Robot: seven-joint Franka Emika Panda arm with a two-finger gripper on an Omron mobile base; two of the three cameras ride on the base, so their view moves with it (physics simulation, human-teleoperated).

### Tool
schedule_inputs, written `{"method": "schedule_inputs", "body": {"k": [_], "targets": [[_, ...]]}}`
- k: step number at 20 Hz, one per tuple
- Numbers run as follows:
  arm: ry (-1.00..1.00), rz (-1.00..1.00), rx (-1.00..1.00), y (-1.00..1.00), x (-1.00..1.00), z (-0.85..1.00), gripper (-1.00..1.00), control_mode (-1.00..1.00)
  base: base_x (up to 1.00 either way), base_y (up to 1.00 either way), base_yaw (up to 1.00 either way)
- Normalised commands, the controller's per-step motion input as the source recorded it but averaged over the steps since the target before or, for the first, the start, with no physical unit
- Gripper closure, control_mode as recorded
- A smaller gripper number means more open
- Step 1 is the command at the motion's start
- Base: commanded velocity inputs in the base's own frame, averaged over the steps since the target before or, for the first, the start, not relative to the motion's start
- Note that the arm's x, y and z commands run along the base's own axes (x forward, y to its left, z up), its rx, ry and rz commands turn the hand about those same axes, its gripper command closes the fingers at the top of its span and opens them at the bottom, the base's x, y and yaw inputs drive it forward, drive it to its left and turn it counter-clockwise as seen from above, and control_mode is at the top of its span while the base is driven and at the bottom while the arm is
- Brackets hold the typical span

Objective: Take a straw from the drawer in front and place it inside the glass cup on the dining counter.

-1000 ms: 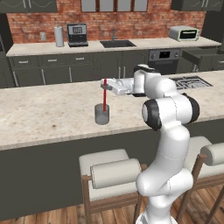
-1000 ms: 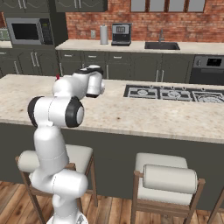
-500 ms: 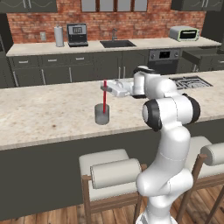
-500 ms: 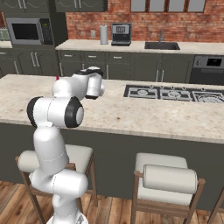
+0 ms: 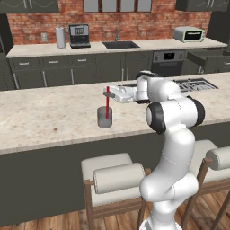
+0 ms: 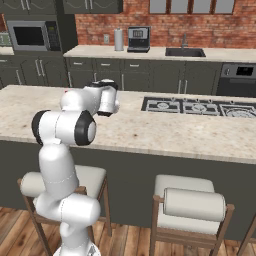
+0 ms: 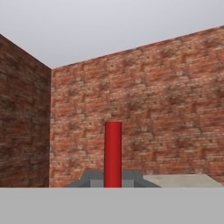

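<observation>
One thin red straw (image 5: 107, 106) stands upright with its lower end inside the grey glass cup (image 5: 104, 117) on my dining counter (image 5: 49, 117); my gripper (image 5: 108, 92) is clenched around its top.

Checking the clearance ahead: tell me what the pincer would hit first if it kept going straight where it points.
Held in the shut pincer, the straw stands in the glass cup. Straight ahead the hand view shows open air up to a brick wall; depth unclear.
</observation>
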Motion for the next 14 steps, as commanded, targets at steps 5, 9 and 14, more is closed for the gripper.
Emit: {"method": "schedule_inputs", "body": {"k": [5, 9, 14], "targets": [[0.00, 0.00, 0.00, 0.00, 0.00, -0.18, 1.00, -1.00, 0.00, 0.00, 0.00], [0.00, 0.00, 0.00, 0.00, 0.00, -0.12, -1.00, -1.00, 0.00, 0.00, 0.00], [-0.01, 0.00, 0.00, 0.00, 0.00, -0.01, -1.00, -1.00, 0.00, 0.00, 0.00]]}}
